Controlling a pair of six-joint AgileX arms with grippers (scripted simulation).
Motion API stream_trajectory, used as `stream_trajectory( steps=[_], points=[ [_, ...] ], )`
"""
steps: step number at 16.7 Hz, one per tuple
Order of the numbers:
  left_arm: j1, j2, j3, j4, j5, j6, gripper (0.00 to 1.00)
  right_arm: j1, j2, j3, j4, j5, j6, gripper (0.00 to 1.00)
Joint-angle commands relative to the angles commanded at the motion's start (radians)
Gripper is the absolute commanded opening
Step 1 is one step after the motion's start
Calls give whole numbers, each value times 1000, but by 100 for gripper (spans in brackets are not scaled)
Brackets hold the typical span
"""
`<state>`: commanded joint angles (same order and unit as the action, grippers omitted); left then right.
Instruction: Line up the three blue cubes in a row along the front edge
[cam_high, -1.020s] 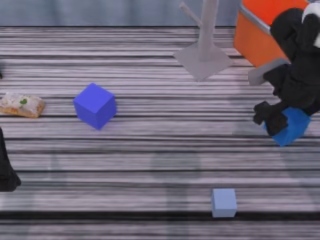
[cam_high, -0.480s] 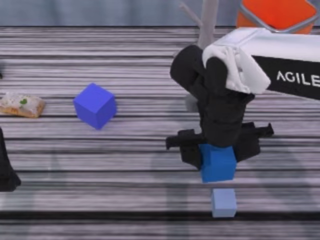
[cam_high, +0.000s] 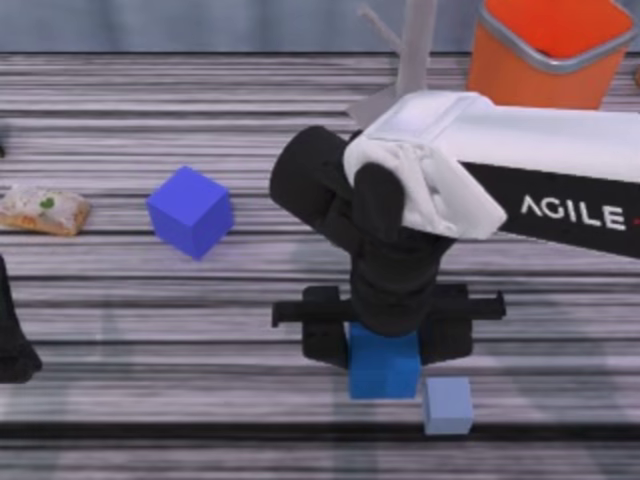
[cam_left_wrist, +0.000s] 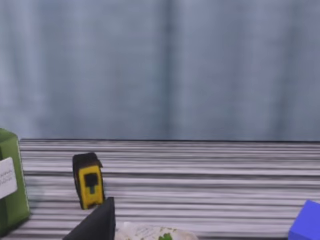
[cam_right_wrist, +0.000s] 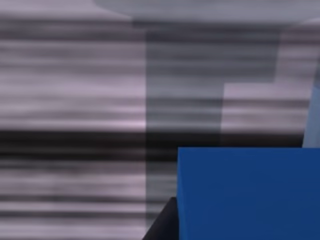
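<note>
My right gripper (cam_high: 385, 350) is shut on the medium royal-blue cube (cam_high: 384, 366), holding it near the front edge (cam_high: 200, 430), just left of the small pale grey-blue cube (cam_high: 448, 405). That royal-blue cube (cam_right_wrist: 250, 192) fills the lower right of the right wrist view, and a sliver of the pale cube (cam_right_wrist: 315, 120) shows beside it. Farther back on the left stands the large indigo-violet cube (cam_high: 190, 210), whose corner (cam_left_wrist: 306, 222) also shows in the left wrist view. My left gripper (cam_high: 12, 340) is parked at the left edge of the table.
A piece of toast (cam_high: 42, 208) lies at the far left. An orange bucket (cam_high: 540, 50) and a grey stand (cam_high: 405, 100) are at the back right. In the left wrist view, a yellow tape measure (cam_left_wrist: 89, 181) and a green box (cam_left_wrist: 10, 187) stand farther back.
My right arm has swung from the right side toward the front centre, carrying the royal-blue cube down and left until it is beside the pale cube. The left arm has stayed still.
</note>
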<state>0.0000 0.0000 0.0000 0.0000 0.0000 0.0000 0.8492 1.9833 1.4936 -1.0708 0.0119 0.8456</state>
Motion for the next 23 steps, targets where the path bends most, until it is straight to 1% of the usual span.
stream_trajectory(
  steps=[5,12,17,23],
  points=[
    [0,0,0,0,0,0,100,-4,10,-12,17,-1,0,0],
    [0,0,0,0,0,0,100,5,89,-147,237,0,7,0],
    [0,0,0,0,0,0,100,6,95,-156,250,1,7,0],
    [0,0,0,0,0,0,100,6,95,-156,250,1,7,45]
  ],
)
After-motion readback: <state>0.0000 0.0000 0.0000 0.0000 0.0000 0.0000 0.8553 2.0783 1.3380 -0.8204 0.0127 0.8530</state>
